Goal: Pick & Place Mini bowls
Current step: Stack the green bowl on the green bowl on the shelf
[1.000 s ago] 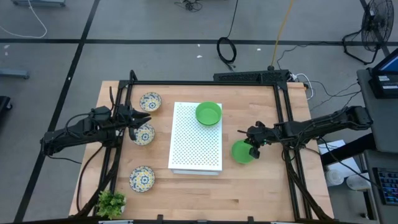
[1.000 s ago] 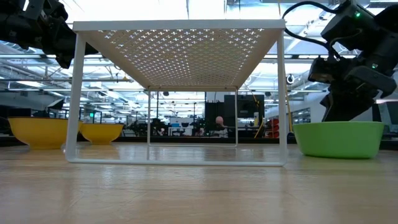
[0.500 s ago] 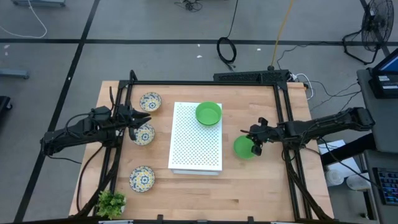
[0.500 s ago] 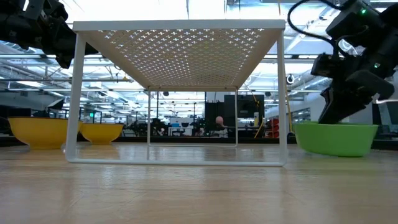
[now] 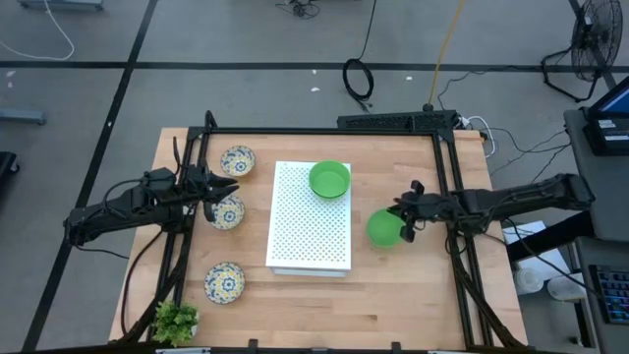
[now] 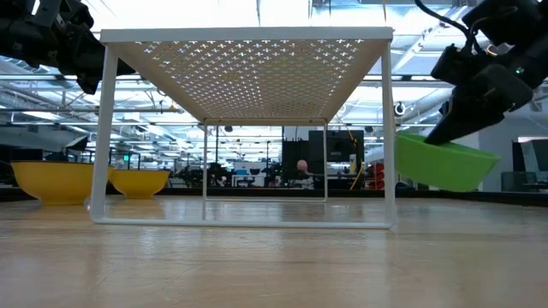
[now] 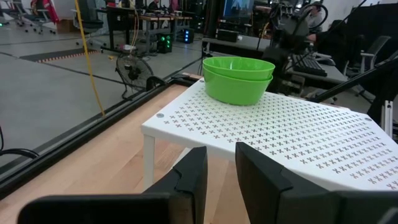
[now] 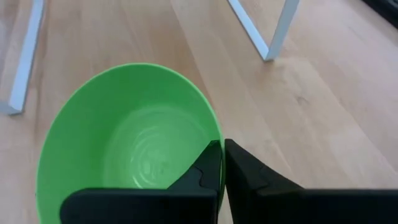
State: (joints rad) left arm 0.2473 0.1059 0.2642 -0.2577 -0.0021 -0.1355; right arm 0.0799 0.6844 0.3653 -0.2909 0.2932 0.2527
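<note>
A plain green mini bowl (image 5: pixel 382 228) hangs right of the white perforated board (image 5: pixel 305 231), with my right gripper (image 5: pixel 404 228) shut on it. Two more green bowls (image 5: pixel 329 179) sit stacked on the board's far end. Three patterned bowls (image 5: pixel 237 160), (image 5: pixel 226 212), (image 5: pixel 224 282) rest on the table left of the board. My left gripper (image 5: pixel 228 192) hovers open above the middle patterned bowl, nothing between its fingers (image 7: pixel 193 171). My right gripper pinches the green bowl's rim (image 8: pixel 219 138) on the side nearest the arm, one finger inside the bowl and one outside. The fingers slant down from the table's right side. The bowl (image 6: pixel 441 162) is lifted clear of the table and tilted.
The board stands on thin white legs (image 6: pixel 104 137) with open room beneath. A small leafy plant (image 5: pixel 175 321) sits at the near left corner. A dark frame (image 5: pixel 447 177) borders the table's edges. Bare wood lies near the front edge.
My right gripper has risen and tipped toward level, staying shut on the green bowl. The bowl stood flat on the table and now hangs tilted, clear of the wood, a little nearer the far edge.
</note>
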